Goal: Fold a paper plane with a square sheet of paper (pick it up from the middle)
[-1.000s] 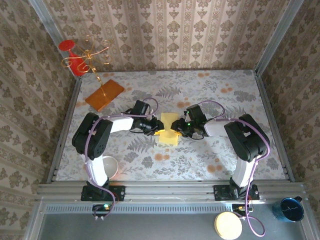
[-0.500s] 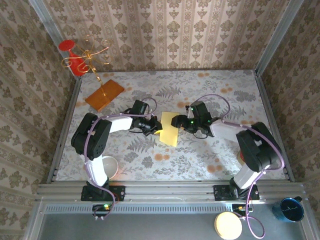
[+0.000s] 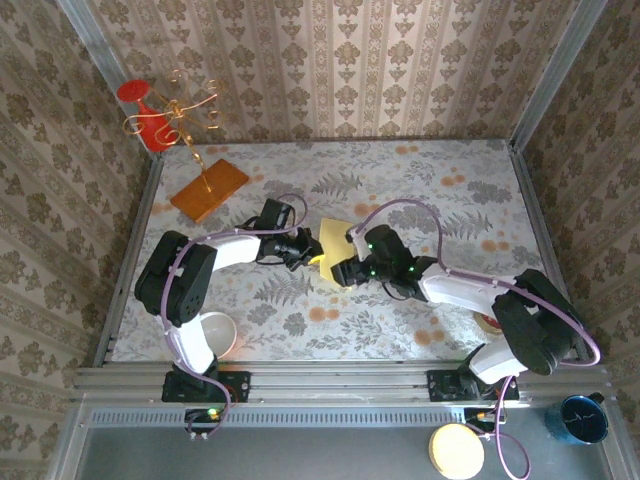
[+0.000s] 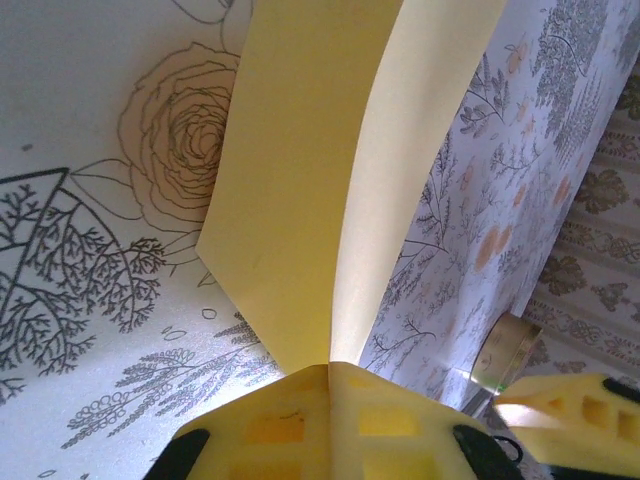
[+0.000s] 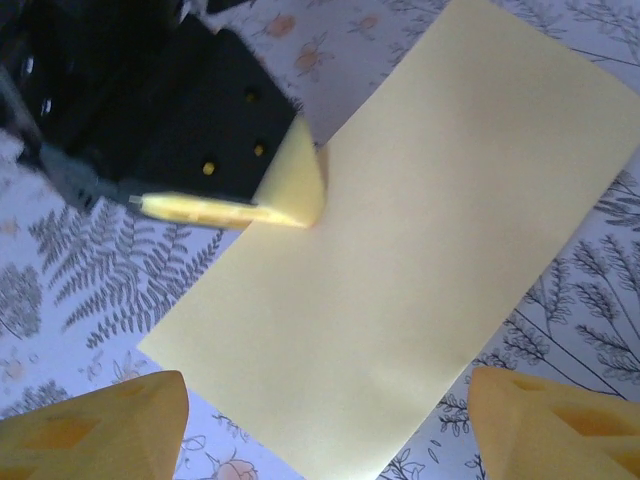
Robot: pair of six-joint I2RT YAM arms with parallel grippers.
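The square sheet of paper is pale yellow and shows as a long rectangle on the floral table. My left gripper is shut on the middle of its left long edge. In the left wrist view the paper rises out of the closed left gripper in two bent layers. My right gripper hovers open over the sheet's near end. Its yellow fingertips straddle the paper's corner without touching it. The left gripper's fingers show at the paper's edge in the right wrist view.
An orange board under a gold wire stand sits at the back left. A white bowl stands by the left arm's base. A roll of tape lies under the right arm. A blue mug is off the table.
My right gripper has opened, let go of the paper and swung left over its near end. The left gripper has shut on the left edge. The paper now lies flatter.
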